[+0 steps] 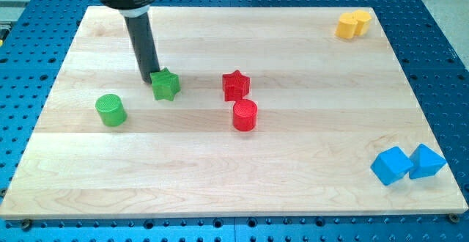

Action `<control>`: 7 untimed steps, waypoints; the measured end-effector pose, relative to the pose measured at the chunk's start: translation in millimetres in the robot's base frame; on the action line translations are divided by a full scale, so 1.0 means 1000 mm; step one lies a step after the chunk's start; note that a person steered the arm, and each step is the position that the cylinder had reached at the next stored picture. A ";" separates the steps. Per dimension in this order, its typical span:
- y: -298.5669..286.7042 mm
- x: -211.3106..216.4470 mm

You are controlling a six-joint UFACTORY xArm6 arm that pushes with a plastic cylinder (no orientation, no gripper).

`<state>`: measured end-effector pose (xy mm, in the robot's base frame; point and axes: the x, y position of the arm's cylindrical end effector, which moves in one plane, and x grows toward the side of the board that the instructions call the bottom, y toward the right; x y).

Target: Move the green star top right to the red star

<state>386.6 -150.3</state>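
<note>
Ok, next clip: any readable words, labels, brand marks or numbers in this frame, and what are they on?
None: no text shows anywhere in the camera view.
The wooden board is bare of markings.
The green star, red star, green cylinder, red cylinder, yellow block and the two blue blocks carry no print.
My tip, just left of the green star, has no label on the rod.

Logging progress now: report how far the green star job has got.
Done: my tip sits at the green star, on its upper left. In hand: the push toward the view's right. Left: the green star lies left of the red star, with bare board between, not at its top right.
</note>
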 end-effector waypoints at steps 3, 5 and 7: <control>0.048 0.033; 0.062 0.003; 0.035 -0.012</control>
<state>374.3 -114.8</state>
